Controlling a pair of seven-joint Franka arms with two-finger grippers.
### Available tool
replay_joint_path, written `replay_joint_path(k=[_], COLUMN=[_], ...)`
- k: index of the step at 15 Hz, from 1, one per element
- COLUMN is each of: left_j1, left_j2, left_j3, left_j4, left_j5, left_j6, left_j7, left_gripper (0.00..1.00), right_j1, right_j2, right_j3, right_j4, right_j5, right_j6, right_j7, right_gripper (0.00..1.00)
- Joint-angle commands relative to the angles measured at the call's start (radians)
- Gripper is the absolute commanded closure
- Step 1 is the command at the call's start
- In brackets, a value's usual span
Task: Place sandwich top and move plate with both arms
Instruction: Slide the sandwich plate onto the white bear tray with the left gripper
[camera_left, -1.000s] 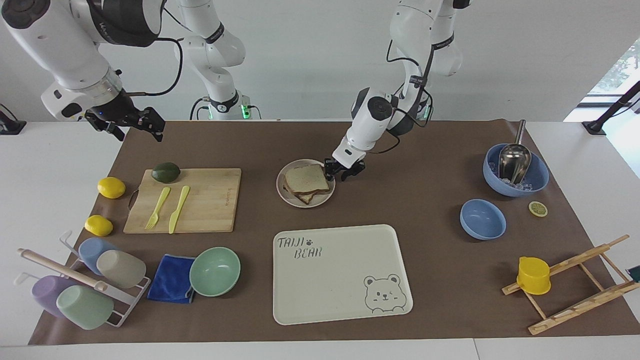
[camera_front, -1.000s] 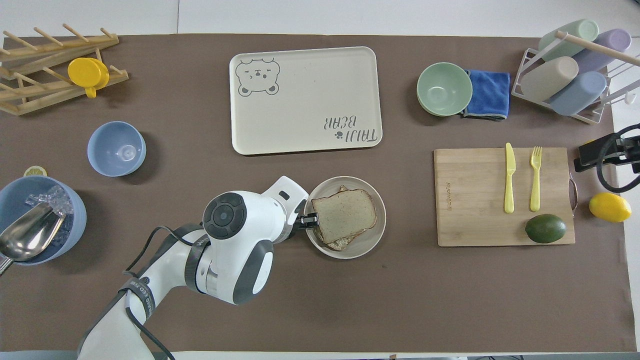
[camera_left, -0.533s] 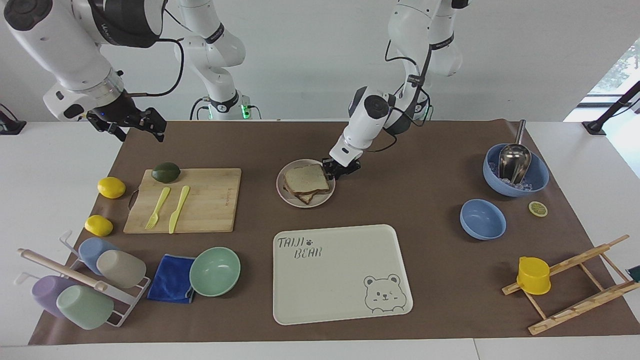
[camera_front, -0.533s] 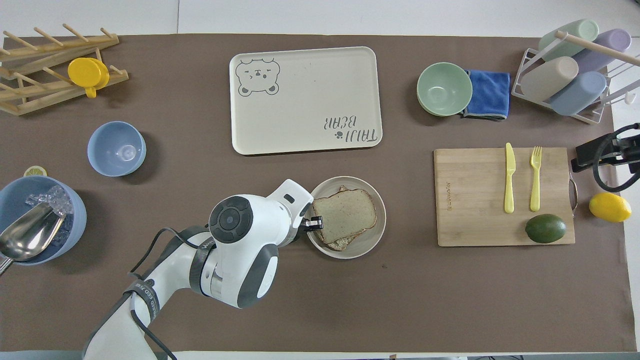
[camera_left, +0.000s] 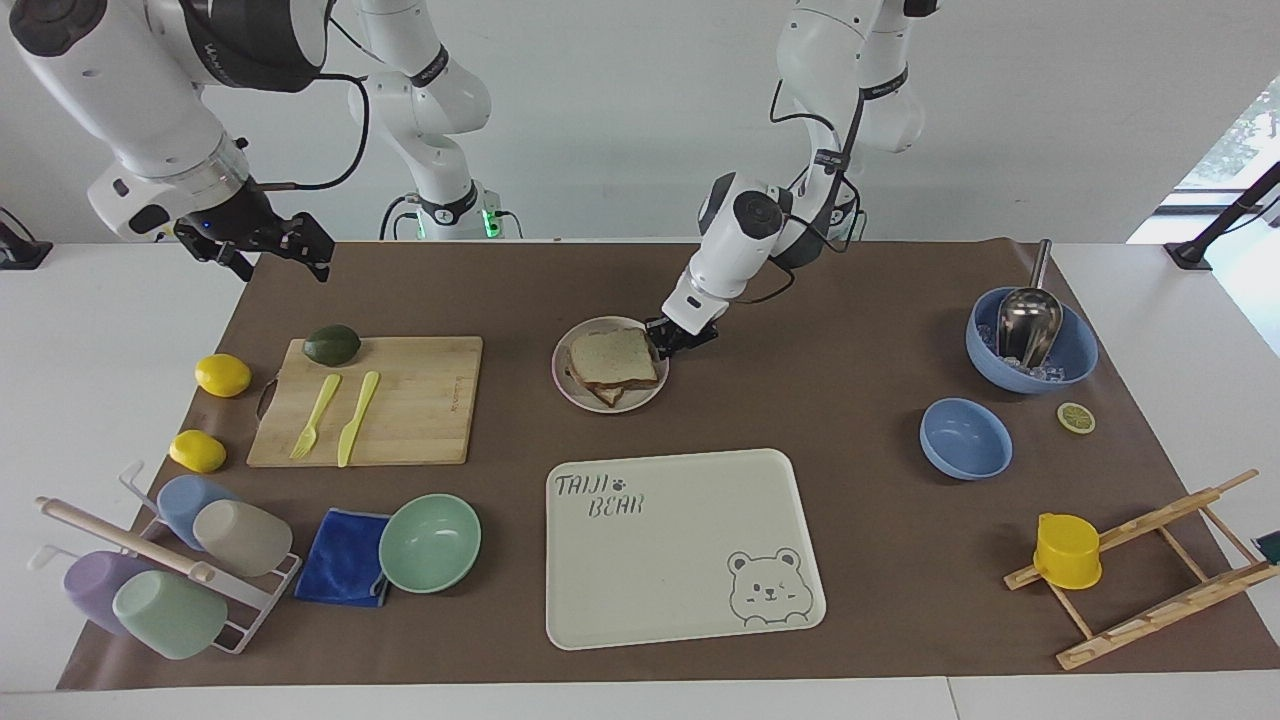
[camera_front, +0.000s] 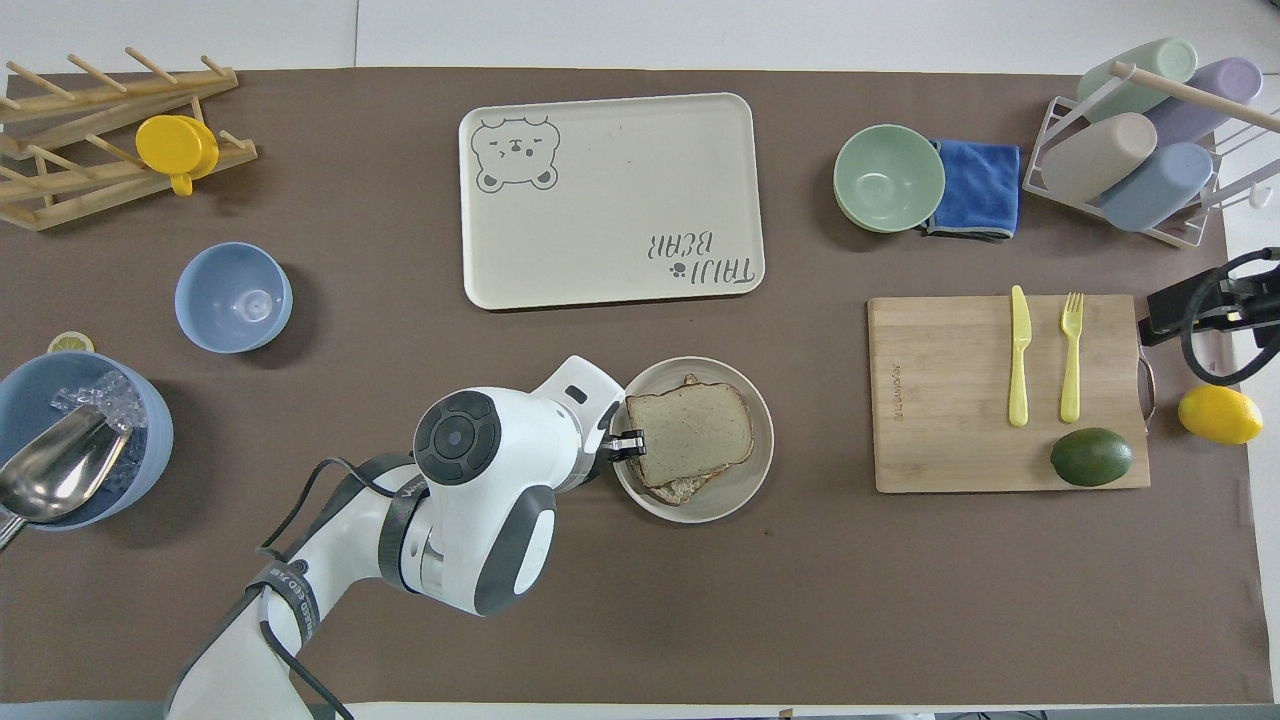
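One step done: sandwich top (camera_left: 612, 355) laid on plate (camera_left: 570, 390).
Left gripper (camera_left: 668, 340) clenched on plate rim; right gripper (camera_left: 268, 245) spread wide, well apart; move pending.

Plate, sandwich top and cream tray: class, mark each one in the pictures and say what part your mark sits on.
plate (camera_front: 745, 478): overhead view, bare rim nearest the robots.
sandwich top (camera_front: 695, 432): overhead view, middle of the slice's upper face.
cream tray (camera_left: 670, 560): facing view, blank centre of its surface.
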Motion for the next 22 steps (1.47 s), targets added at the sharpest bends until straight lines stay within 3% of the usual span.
replay_joint_path(k=[1,7,11,13,22], left_j1=[0.018,0.159,0.267,0.322,0.365], left_j2=[-0.011,0.002,0.080,0.163,0.502], left_j3=[0.012,0.020,0.020,0.020,0.023], left_j4=[0.030,0.255,0.440,0.592,0.974], left_j5=[-0.023,-0.014,0.027,0.047,0.041], left_j6=[-0.053,-0.290,-0.395,-0.487,-0.488], left_j7=[-0.008,-0.006,0.001,0.001,-0.005], left_gripper=[1.00,1.00,1.00,1.00,1.00], right_j1=[0.003,0.003,0.003,0.003,0.003], right_j2=[-0.019,-0.019,-0.019,-0.019,-0.019], right_j3=[-0.002,-0.002,0.000,0.000,-0.002], right_j4=[-0.016,-0.016,-0.016,-0.016,-0.016], right_j5=[0.003,0.003,0.003,0.003,0.003], right_j6=[-0.004,-0.004,-0.004,-0.004,-0.006], right_j7=[-0.006,-0.006,-0.006,-0.006,-0.006], right_gripper=[0.00,0.00,0.00,0.00,0.00])
